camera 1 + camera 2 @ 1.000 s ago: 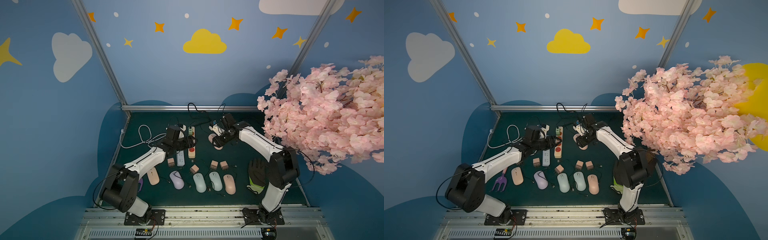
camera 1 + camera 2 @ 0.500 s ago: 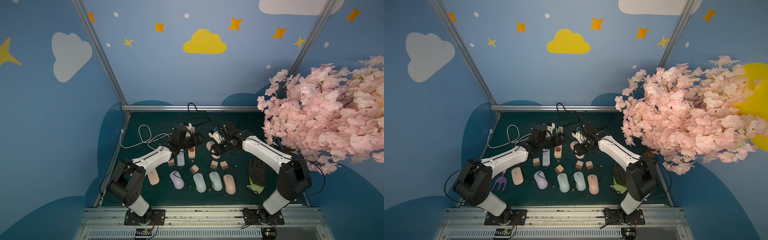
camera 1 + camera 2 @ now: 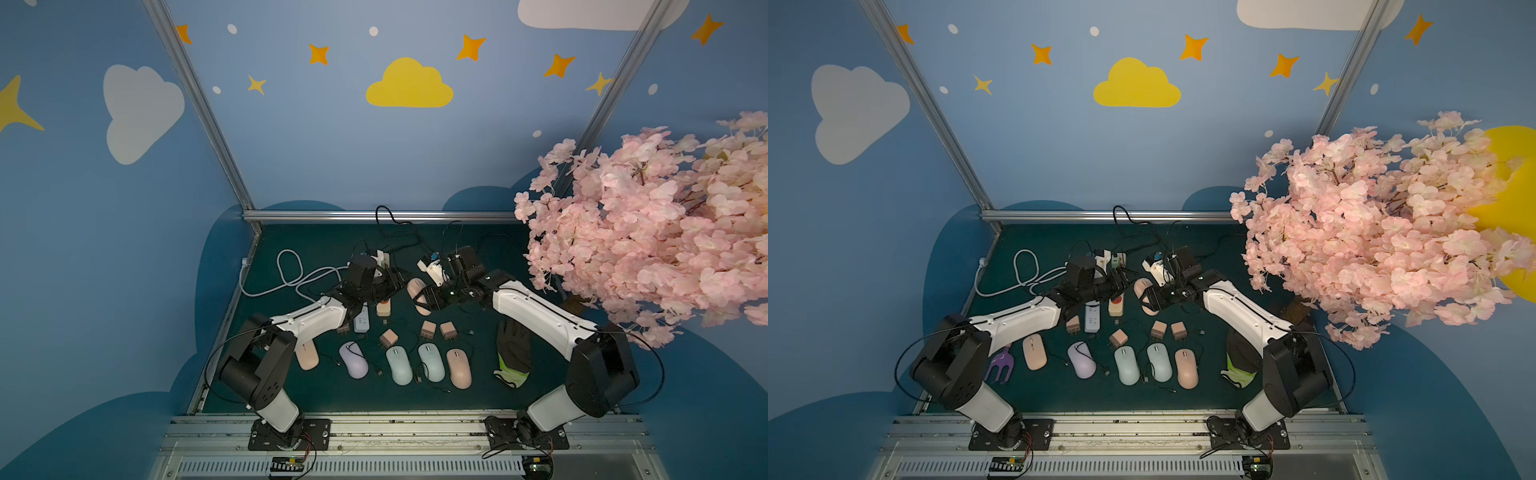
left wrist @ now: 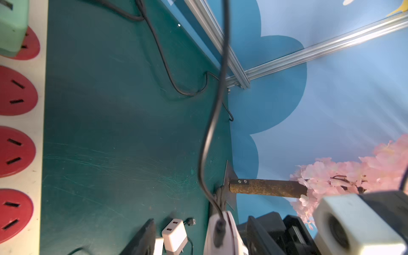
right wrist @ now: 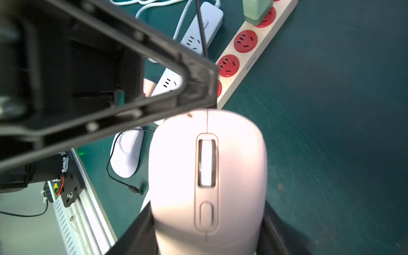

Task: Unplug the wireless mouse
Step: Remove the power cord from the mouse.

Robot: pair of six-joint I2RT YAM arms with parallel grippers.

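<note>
Pink mouse (image 5: 207,176) sits mid-table in a top view (image 3: 417,293), apparently lifted off the green mat (image 5: 331,154). The right gripper (image 5: 206,223) is clamped across its flanks at the tail end.

Black cable (image 4: 212,132) enters the nose through a small plug (image 4: 218,230). The mouse's long axis runs out from the right gripper toward the cream power strip (image 5: 254,59), nose first, so the plug end faces the left arm.

Left gripper (image 4: 199,220) meets it nose-on. Its jaws stand apart, one on each side of the nose, with the plug between them and nothing gripped. From the right wrist, one of the left fingers (image 5: 194,88) ends right at the nose; I cannot tell whether it touches.

Judgement: the left arm is the one placed to take the plug while the right acts as anchor. The pull should run along the long axis, away from the right gripper. The risk is the jaws closing on the shell rather than the plug.
</note>
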